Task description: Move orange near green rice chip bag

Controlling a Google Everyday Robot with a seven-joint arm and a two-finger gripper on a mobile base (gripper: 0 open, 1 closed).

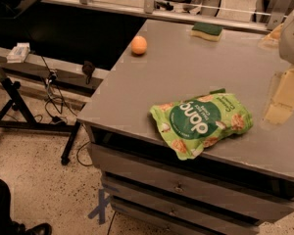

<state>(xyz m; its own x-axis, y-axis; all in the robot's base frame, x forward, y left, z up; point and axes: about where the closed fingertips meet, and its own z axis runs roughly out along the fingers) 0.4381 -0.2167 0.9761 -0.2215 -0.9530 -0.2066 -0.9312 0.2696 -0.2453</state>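
The orange (139, 45) is small and round. It sits on the grey table (186, 72) near the far left edge. The green rice chip bag (201, 123) is a puffy bright green pouch with a dark green circle and white lettering. It lies flat at the table's front edge, with one corner hanging slightly over. The orange is well apart from the bag, up and to the left of it. A pale rounded part of my arm (293, 33) shows at the right edge, above the table's far right. My gripper itself is in view near that edge.
A green-and-yellow sponge (207, 31) lies at the table's far edge. The pale yellowish shapes above the table's right side are my gripper's fingers. Drawers (176, 185) run under the front edge. A black stand and cables (34, 111) are on the floor to the left.
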